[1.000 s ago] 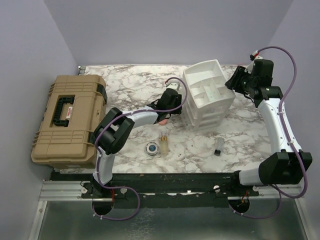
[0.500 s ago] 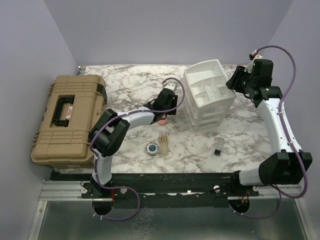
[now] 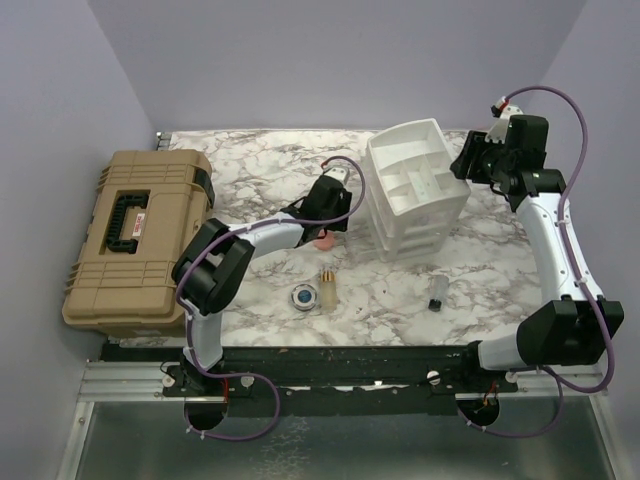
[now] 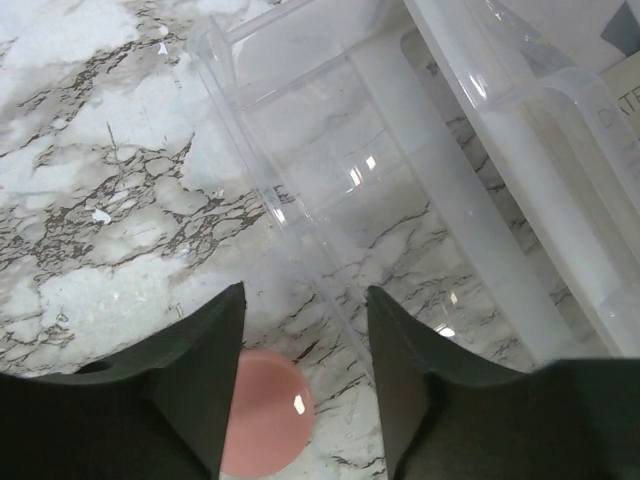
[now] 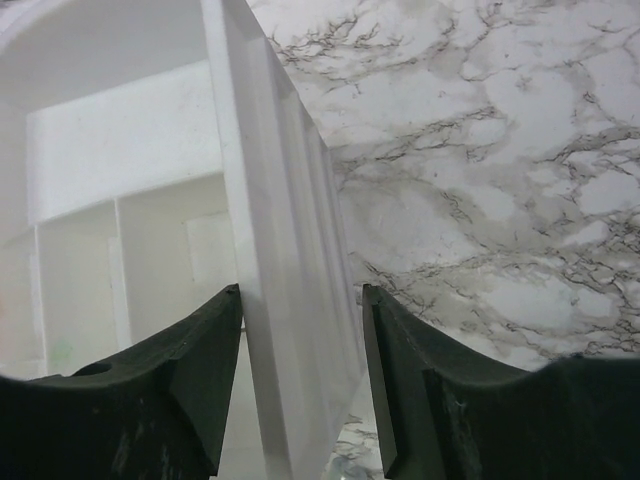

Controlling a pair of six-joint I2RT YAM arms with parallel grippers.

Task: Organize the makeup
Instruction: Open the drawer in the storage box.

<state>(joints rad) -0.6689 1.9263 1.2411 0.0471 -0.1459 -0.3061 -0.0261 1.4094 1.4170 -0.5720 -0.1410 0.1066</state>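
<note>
The pink round puff [image 3: 323, 241] lies on the marble beside the organizer's left side. My left gripper [image 3: 328, 222] hovers just above it, open. In the left wrist view the puff [image 4: 268, 425] sits low between the fingers [image 4: 200, 370], close to the left one and apart from the right. My right gripper [image 3: 466, 168] is at the white organizer [image 3: 415, 235], its jaws open around the right wall [image 5: 290, 250]. The round blue compact [image 3: 303, 297], small amber bottle [image 3: 326, 290] and tiny dark vial [image 3: 437, 294] rest on the near marble.
A big tan hard case [image 3: 135, 235] fills the table's left side. A clear drawer front [image 4: 330, 190] of the organizer stands right ahead of the left fingers. Purple walls close in the table at the back and on both sides.
My left gripper has moved a little to the left. The right wrist has shifted slightly along the organizer's wall.
</note>
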